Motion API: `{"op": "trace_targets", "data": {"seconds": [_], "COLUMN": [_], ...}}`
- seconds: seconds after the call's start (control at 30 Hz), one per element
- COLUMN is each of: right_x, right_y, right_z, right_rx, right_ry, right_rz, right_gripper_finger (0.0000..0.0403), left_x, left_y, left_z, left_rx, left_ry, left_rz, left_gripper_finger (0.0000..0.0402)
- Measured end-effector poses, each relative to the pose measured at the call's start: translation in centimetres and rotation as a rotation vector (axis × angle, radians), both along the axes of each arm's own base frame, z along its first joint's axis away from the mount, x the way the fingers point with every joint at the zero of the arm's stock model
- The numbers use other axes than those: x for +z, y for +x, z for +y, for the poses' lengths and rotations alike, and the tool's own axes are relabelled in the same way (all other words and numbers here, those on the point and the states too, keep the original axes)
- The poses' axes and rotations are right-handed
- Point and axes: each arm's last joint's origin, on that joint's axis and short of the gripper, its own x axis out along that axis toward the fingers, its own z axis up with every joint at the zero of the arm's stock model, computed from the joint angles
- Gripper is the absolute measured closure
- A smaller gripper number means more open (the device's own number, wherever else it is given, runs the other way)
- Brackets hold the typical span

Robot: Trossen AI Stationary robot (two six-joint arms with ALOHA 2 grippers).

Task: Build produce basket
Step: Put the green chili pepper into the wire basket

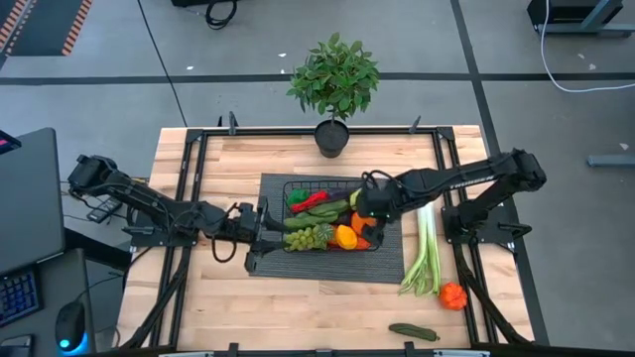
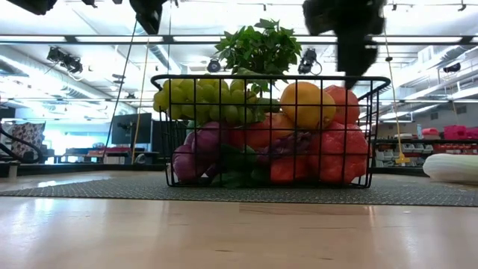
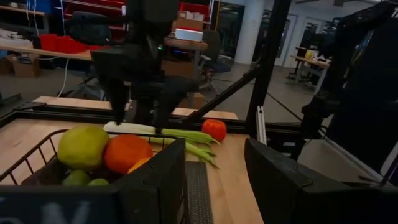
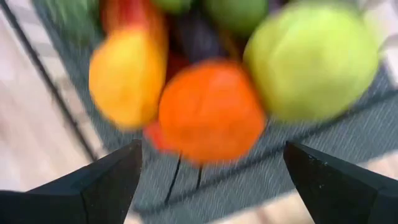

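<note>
The black wire basket (image 1: 291,182) stands on a dark grey mat (image 1: 327,266), heaped with produce: green grapes (image 1: 310,236), a yellow fruit (image 1: 345,236), a red pepper (image 1: 310,200) and an orange (image 3: 124,152). My left gripper (image 1: 270,230) hangs level above the basket's left wall, near its near corner, and is open; only mat and table show between its fingers (image 3: 217,162). My right gripper (image 1: 369,213) hangs open above the basket's right part, pointing down at an orange (image 4: 211,112), a yellow fruit (image 4: 127,74) and a green fruit (image 4: 311,59). My left gripper has its fingers well above the basket's near left corner (image 3: 177,144). My right gripper touches nothing.
A long pale-green leek (image 1: 425,253) lies right of the mat. An orange-red fruit (image 1: 453,296) and a dark cucumber (image 1: 414,332) sit near the front right. A potted plant (image 1: 332,84) stands at the far edge behind the basket.
</note>
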Motion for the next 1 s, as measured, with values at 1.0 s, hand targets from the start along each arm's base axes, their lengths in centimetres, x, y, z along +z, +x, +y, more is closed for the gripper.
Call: {"op": "trace_targets", "data": {"seconds": [1.0], "right_x": [-5.2], "right_y": [-8.2], "right_z": [21.1], "right_rx": [0.043], "right_ry": [0.145], "right_rz": [0.164], "right_gripper_finger": [0.0012], "left_x": [0.0], "left_y": [-0.2], "left_z": [-0.5], "left_rx": [-0.023], "left_ry": [-0.072], "left_rz": [0.007], "left_gripper_finger": [0.0230]}}
